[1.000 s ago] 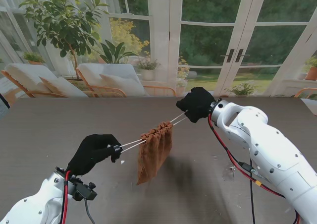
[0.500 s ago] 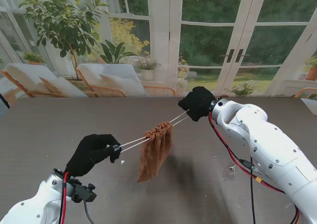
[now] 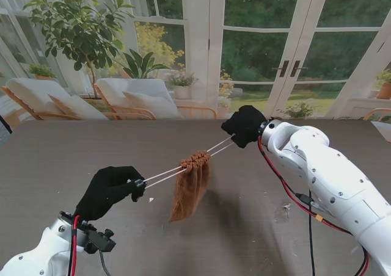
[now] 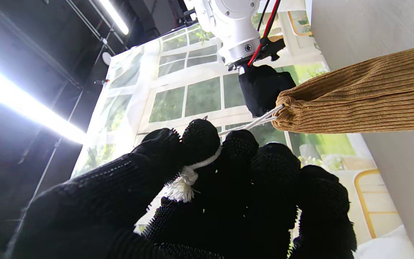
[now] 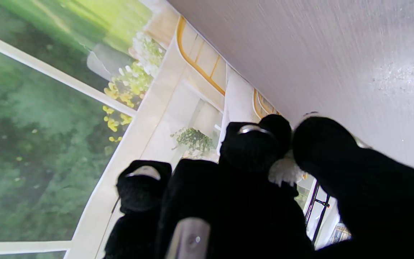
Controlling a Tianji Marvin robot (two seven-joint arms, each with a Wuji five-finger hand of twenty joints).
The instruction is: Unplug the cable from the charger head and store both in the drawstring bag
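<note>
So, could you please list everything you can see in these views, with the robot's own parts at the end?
drawstring bag: one, tan-brown ribbed fabric, hanging between the two hands over the table's middle, mouth gathered shut.
drawstrings: white cords, stretched from the bag's mouth out to each hand; a knotted, frayed end shows in the left wrist view.
table: one, grey-brown, under everything.
backdrop: one, printed garden room with windows, plants and loungers, along the table's far edge.
charger head and cable: not visible in any view.
left hand: black glove, nearer to me, shut on the drawstrings.
right hand: black glove, farther from me, shut on the drawstrings.
</note>
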